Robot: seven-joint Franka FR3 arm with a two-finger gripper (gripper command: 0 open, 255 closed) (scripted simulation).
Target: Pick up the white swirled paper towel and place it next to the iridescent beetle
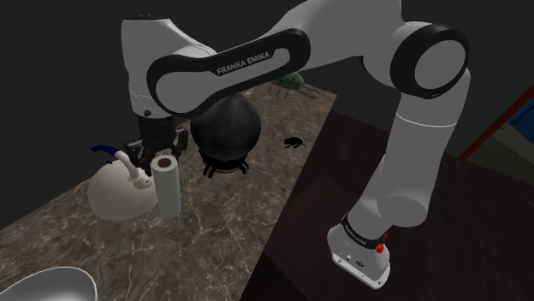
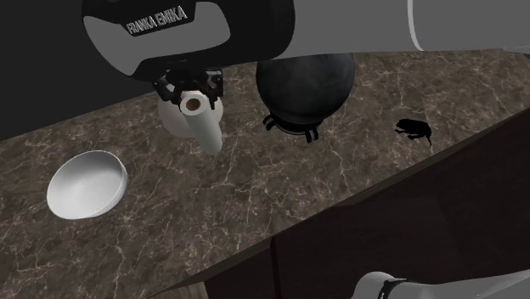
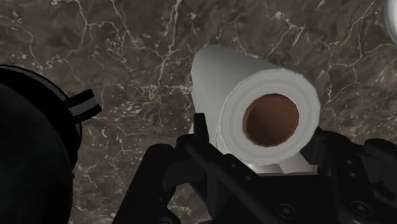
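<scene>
i count one white paper towel roll [image 1: 167,190], one round black pot [image 1: 225,128], one white jug [image 1: 111,195], one pale bowl [image 2: 85,183] and two bugs at the dark marbled counter [image 1: 222,227]. the claw [image 1: 163,158] is narrowed onto the roll's top end, a finger against each side. in the shoulder view the jug is just beside the roll at 9 o'clock. the black beetle [image 1: 295,143] lies between 2 and 3 o'clock, and the greenish beetle [image 1: 291,83] is farther back, nearer 2.
</scene>
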